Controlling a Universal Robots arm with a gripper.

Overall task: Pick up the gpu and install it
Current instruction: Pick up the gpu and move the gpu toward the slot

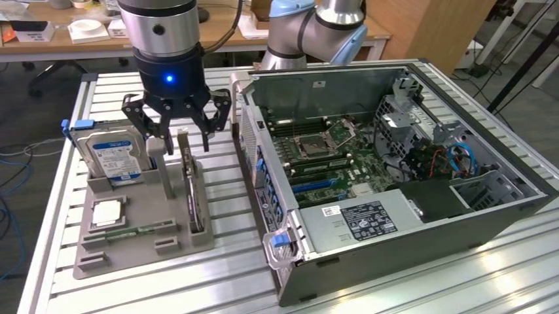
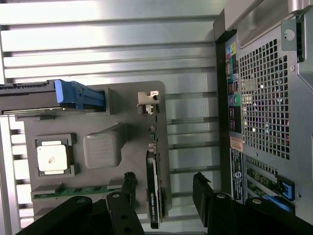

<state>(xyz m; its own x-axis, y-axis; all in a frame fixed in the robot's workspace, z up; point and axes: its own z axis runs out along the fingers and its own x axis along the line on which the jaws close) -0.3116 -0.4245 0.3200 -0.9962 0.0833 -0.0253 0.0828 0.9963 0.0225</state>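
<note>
The gpu [image 1: 193,193] is a thin dark card standing on edge in a slot of the grey holder [image 1: 175,247] on the table, at the exterior view's left of the computer case. My gripper [image 1: 180,139] hangs open right over the card's middle, one finger on each side of it and neither touching. In the wrist view the gpu's [image 2: 153,193] top edge runs between the two black fingertips [image 2: 128,182], and my gripper [image 2: 165,183] stands open astride it. The open computer case [image 1: 489,216] lies on its side with the motherboard [image 1: 323,154] facing up.
The grey holder [image 2: 102,147] also carries a silver hard drive [image 1: 114,157] with a blue label standing upright, a square processor chip [image 1: 107,212] and a green memory stick [image 1: 131,230]. The case's rear wall [image 2: 266,103] stands close beside the holder. The table is slotted aluminium [image 1: 218,281].
</note>
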